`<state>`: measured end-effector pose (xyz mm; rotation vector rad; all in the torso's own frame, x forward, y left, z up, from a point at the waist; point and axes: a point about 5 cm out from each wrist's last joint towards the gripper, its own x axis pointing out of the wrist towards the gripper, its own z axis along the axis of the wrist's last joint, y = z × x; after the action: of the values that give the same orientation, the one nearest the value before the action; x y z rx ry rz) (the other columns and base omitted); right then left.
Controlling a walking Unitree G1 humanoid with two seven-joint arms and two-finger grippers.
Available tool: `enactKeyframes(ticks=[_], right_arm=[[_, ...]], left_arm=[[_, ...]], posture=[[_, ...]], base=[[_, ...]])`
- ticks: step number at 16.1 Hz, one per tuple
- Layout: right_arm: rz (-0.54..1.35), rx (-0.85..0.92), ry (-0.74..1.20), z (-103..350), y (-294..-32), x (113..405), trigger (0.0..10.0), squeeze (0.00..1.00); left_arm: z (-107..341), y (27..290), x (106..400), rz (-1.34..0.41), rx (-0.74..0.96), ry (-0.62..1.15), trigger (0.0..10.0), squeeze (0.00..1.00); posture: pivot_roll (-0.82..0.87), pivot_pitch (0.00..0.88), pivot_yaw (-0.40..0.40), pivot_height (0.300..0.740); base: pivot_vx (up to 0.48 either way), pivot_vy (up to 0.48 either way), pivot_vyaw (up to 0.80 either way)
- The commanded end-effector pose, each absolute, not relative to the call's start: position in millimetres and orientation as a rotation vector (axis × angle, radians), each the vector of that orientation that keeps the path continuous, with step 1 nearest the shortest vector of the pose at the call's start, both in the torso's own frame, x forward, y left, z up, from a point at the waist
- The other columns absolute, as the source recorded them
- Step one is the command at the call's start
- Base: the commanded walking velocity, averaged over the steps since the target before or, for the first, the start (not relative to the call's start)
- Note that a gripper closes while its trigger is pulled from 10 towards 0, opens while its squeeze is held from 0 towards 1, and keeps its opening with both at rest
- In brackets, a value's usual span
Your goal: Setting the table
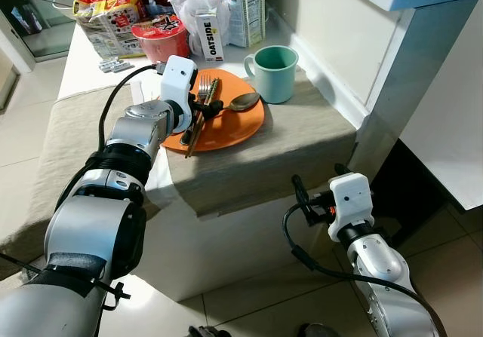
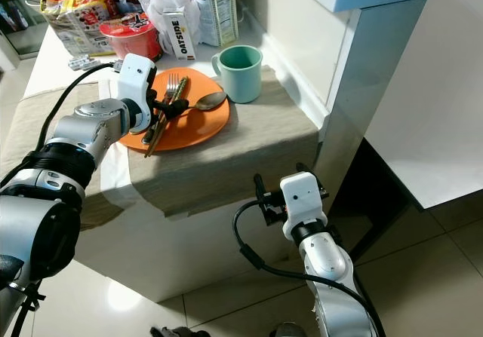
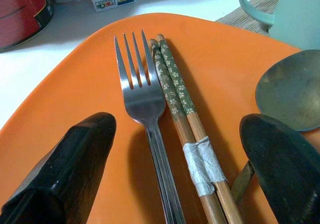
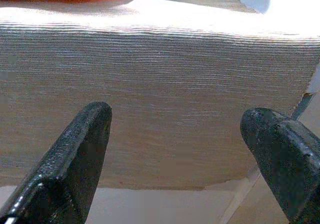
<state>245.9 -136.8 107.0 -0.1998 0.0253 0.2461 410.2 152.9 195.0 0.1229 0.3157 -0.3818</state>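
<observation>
An orange plate (image 1: 234, 130) lies on the beige table cloth (image 1: 294, 145). On it lie a fork (image 3: 142, 98), a taped pair of green-patterned chopsticks (image 3: 182, 108) and a spoon (image 1: 243, 101). A teal mug (image 1: 273, 73) stands just beyond the plate on the right. My left gripper (image 3: 177, 134) hovers low over the plate, open, with its fingers on either side of the fork and chopsticks and not touching them. My right gripper (image 1: 317, 190) is open below the table's front edge, facing the hanging cloth (image 4: 165, 83).
Groceries crowd the table's far end: a red bowl (image 1: 160, 37), an Oatside carton (image 1: 209, 32), snack bags (image 1: 106, 5) and a tall box (image 1: 245, 5). A white counter and its post (image 1: 400, 88) stand close on the right. Tiled floor (image 1: 249, 307) lies below.
</observation>
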Motion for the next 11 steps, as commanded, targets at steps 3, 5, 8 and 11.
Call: enactKeyframes(ticks=[3,5,8,11], right_arm=[[0.253,-0.200,0.020,109,-134,245,10.0,0.00],[0.255,-0.201,0.020,109,-133,246,10.0,0.00],[0.259,-0.204,0.018,109,-133,247,10.0,0.00],[0.261,-0.207,0.014,110,-133,249,10.0,0.00]], left_arm=[[174,153,404,-0.404,0.150,0.441,7.3,0.00],[167,151,401,-0.436,0.134,0.494,10.0,0.00],[160,151,398,-0.448,0.126,0.534,10.0,0.00],[157,154,397,-0.430,0.122,0.545,2.0,0.00]], posture=[[-0.15,0.095,0.122,0.740],[-0.15,0.089,0.118,0.740],[-0.15,0.080,0.117,0.740],[-0.15,0.070,0.115,0.740]], base=[[0.000,0.000,0.00],[0.000,0.000,0.00],[0.000,0.000,0.00],[0.000,0.000,0.00]])
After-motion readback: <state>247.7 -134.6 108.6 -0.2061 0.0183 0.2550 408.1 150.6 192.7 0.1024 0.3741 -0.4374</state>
